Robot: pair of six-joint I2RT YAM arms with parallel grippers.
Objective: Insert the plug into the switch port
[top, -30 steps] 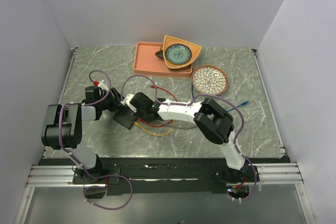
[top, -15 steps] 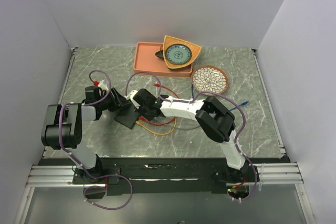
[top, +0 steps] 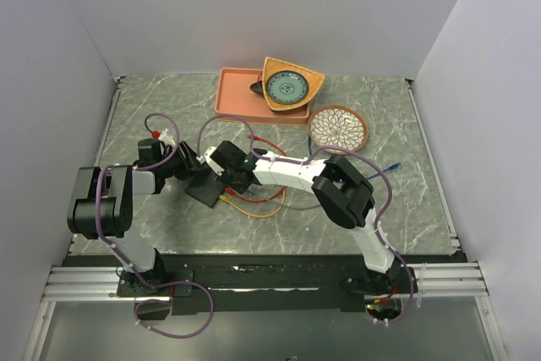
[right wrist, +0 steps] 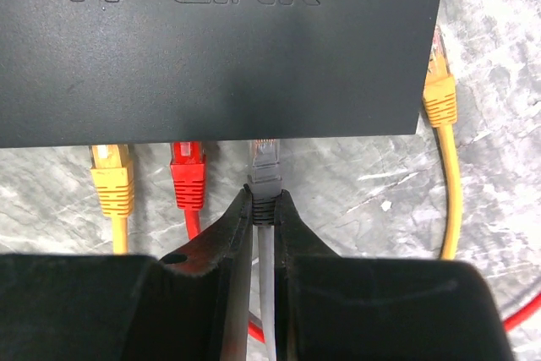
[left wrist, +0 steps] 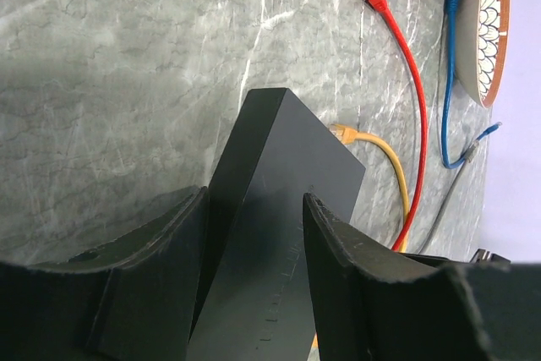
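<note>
The switch (right wrist: 220, 48) is a flat black box, marked TP-LINK, with its port edge facing my right wrist camera. My right gripper (right wrist: 265, 196) is shut on the grey plug (right wrist: 265, 166), whose tip meets the port edge. A yellow plug (right wrist: 112, 179) and a red plug (right wrist: 188, 175) sit in that same edge to its left. In the left wrist view the switch (left wrist: 279, 192) is tilted between the fingers of my left gripper (left wrist: 254, 200), which is shut on it. From above, both grippers meet at the switch (top: 203, 189) at the table's left middle.
A salmon-pink tray (top: 232, 103) and a wooden bowl holding a teal plate (top: 287, 86) stand at the back. A floral plate (top: 337, 128) lies to their right. Loose red (left wrist: 406, 65), blue (left wrist: 446, 82) and yellow (right wrist: 439, 95) cables trail beside the switch.
My right gripper has moved a little left and away from the bases, carrying the grey plug up to the switch's edge. The left gripper and the switch have barely moved.
</note>
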